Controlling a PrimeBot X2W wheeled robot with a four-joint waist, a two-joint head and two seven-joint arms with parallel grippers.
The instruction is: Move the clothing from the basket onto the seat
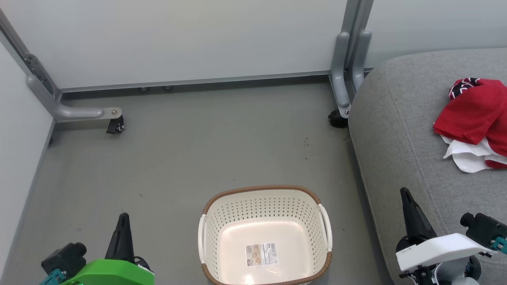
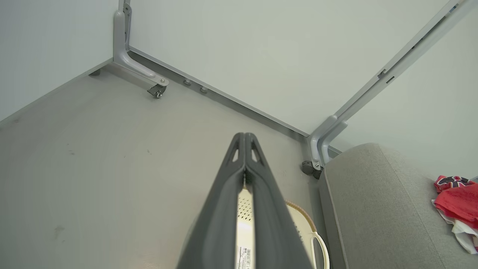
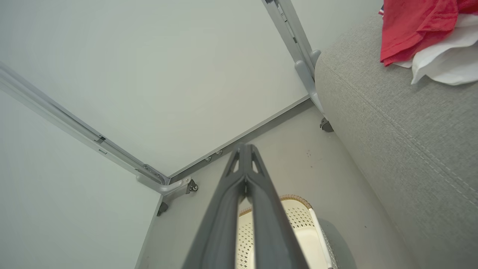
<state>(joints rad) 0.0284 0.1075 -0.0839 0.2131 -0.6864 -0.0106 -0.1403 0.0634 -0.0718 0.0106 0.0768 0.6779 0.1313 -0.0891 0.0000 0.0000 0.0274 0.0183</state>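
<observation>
**A:** Entry one, the clothing?

**B:** The clothing: one red jersey with a white cloth part, heaped on the seat towards its right side, well apart from the basket.

**A:** Handling?

**B:** Soft, light and limp, I'd judge. It will drape and trail rather than keep a shape. Not fragile. Whether the white piece is sewn to the red or merely tangled in it, I can't tell from here.

**A:** Where to take hold?

**B:** A raised fold in the red bunch, pinched through several layers. The thin white edge might pull out on its own.

**A:** Entry two, the basket?

**B:** On the floor just beside the seat, nothing in it but the label sticker on its bottom.

**A:** Grippers?

**B:** The left gripper is low, left of the basket, fingers pressed together on nothing. The right gripper is likewise closed and carrying nothing, over the seat's front edge and apart from the clothing.

**A:** Remarks?

**B:** By how things lie, the move looks still to be done.
</observation>
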